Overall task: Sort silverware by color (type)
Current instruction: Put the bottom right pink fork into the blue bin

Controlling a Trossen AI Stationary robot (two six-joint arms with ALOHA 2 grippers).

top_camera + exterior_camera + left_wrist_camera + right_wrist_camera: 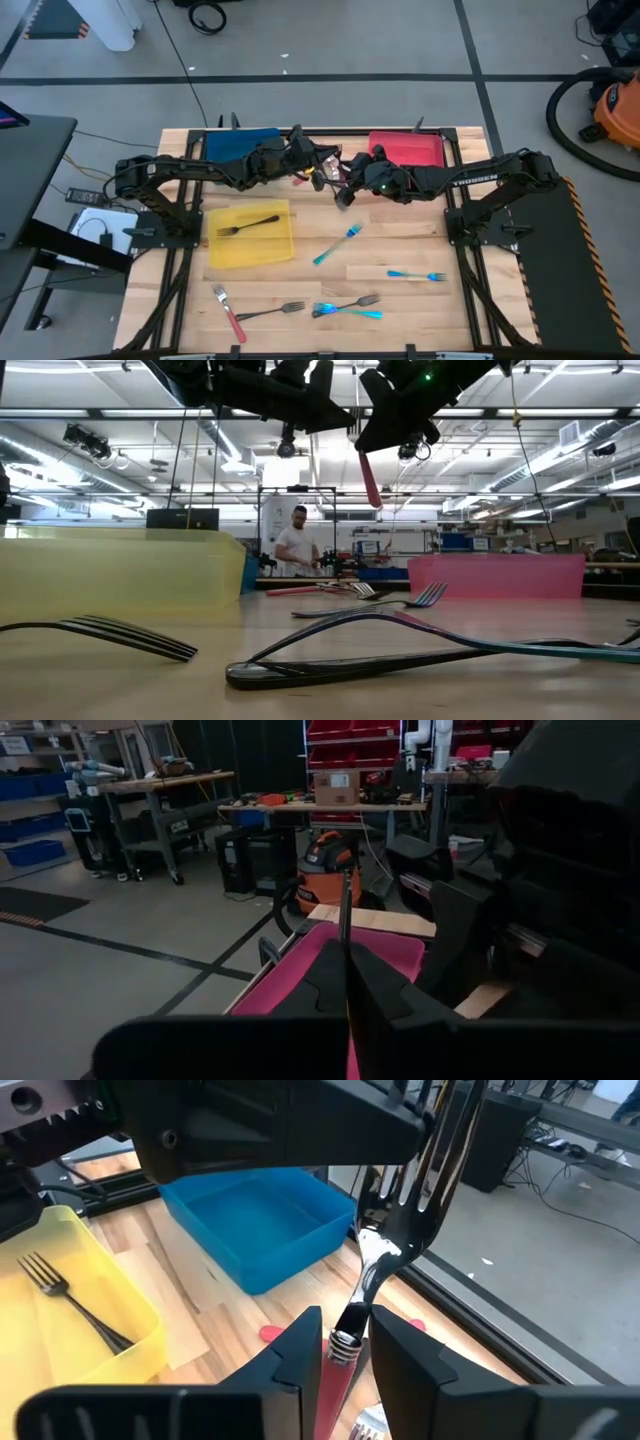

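A red-handled fork [372, 1270] with a silver head is held in mid-air above the table's far middle, between the blue tray [243, 143] and the red tray [407, 149]. The right gripper [338, 1342] is opening around its handle just below the neck; the right wrist view shows this and the tines pointing up. The low view also shows the tines up and the red handle hanging down. The left gripper [322, 163] sits just beside it; its fingers are shut. From above, one dark fork [248, 225] lies in the yellow tray [282, 251], and teal forks [338, 244] lie scattered on the bare wood.
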